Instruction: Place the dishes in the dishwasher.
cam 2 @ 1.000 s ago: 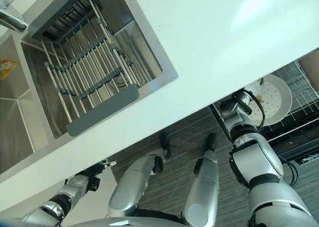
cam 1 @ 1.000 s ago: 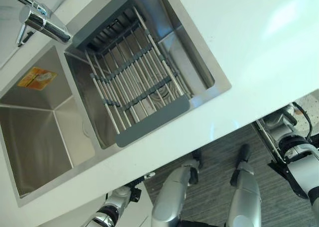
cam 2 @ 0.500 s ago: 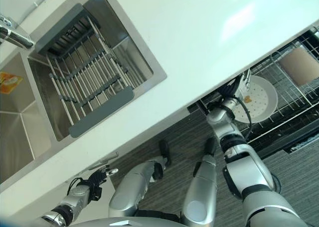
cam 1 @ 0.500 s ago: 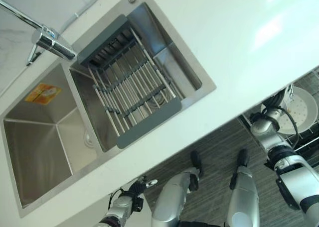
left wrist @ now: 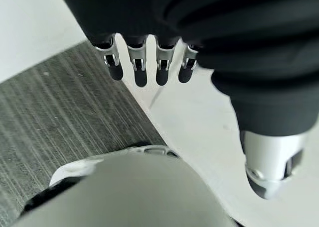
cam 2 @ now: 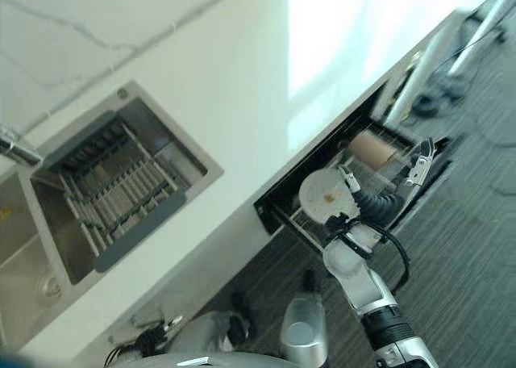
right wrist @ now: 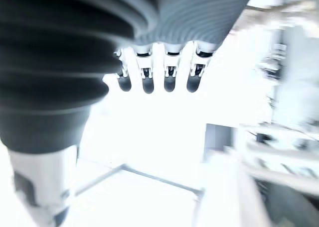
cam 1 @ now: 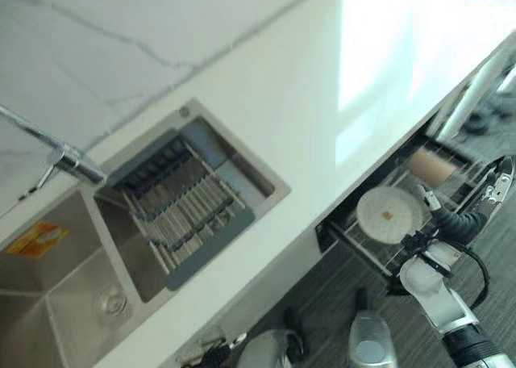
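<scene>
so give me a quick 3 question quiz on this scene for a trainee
1. True or false: the white plate lies in the pulled-out dishwasher rack.
2. Which hand is up beside that rack: A left, B right?
3. Fill in: the grey drying rack sits across the ____.

Key: 1 true; 2 B; 3 sink. The left hand hangs by the counter, fingers straight.
</scene>
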